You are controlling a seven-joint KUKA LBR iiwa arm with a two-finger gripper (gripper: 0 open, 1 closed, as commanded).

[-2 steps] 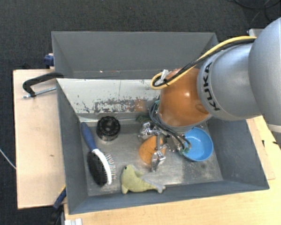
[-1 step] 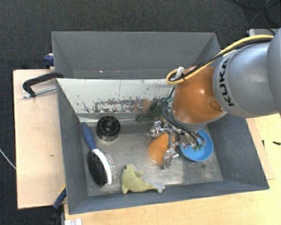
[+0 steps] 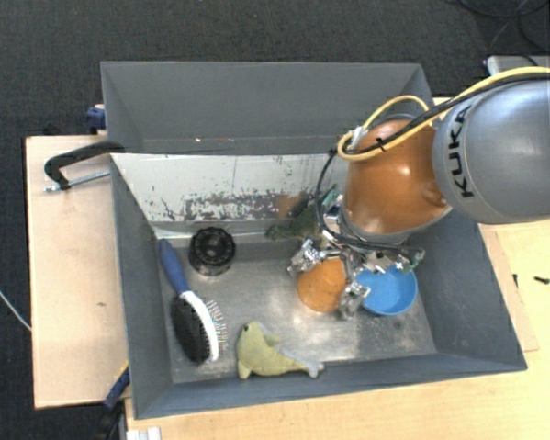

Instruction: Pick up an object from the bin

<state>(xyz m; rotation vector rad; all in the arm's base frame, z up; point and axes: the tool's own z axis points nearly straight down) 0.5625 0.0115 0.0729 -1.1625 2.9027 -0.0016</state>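
the orange ball (image 3: 317, 290) lies on the floor of the grey bin (image 3: 250, 96), right of the middle and a little toward the front wall, and the gripper (image 3: 334, 269) is down right on top of it, its metal parts showing at the ball's upper left and lower right; whether the gripper is open or closed on the ball cannot be told from this angle. just beside the ball on its right, touching or nearly so, sits a blue bowl (image 3: 392, 294), partly under the gripper's metal. above the gripper the rounded orange cover (image 3: 388, 185) of the wrist hides the floor behind it, with a yellow cable (image 3: 380, 117) looping over its top, and the grey arm (image 3: 510, 151) reaches in from the right. behind the ball, near the back wall, a dark green thing (image 3: 296, 225) lies half hidden by the wrist. well apart to the left stands a black round thing (image 3: 210, 248), and beside it a brush (image 3: 190, 311) with a blue handle and a black head runs toward the front left corner. a pale green soft toy (image 3: 264, 356) lies along the front wall
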